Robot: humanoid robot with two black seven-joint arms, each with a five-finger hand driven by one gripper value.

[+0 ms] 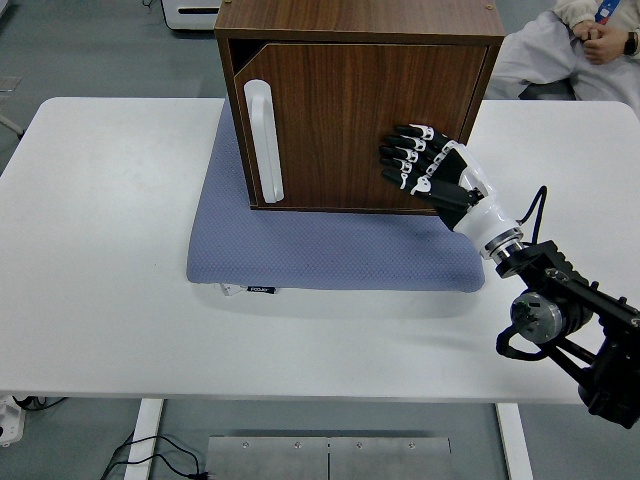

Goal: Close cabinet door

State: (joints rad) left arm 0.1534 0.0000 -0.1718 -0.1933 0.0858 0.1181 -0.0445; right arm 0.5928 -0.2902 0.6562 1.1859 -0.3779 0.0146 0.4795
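A dark wooden cabinet (360, 30) stands on a blue-grey mat (330, 250) at the back middle of the white table (100, 200). Its door (340, 120) lies almost flush with the front, with a white vertical handle (262, 140) near its left edge and a thin dark gap along the top left. My right hand (420, 160) rests flat against the door's right part, fingers spread and holding nothing. The left arm does not show.
A seated person (580, 40) in light clothing is at the top right, hands folded, behind the table. A white device (190, 12) stands at the top edge, left of the cabinet. Cables lie on the floor at the lower left.
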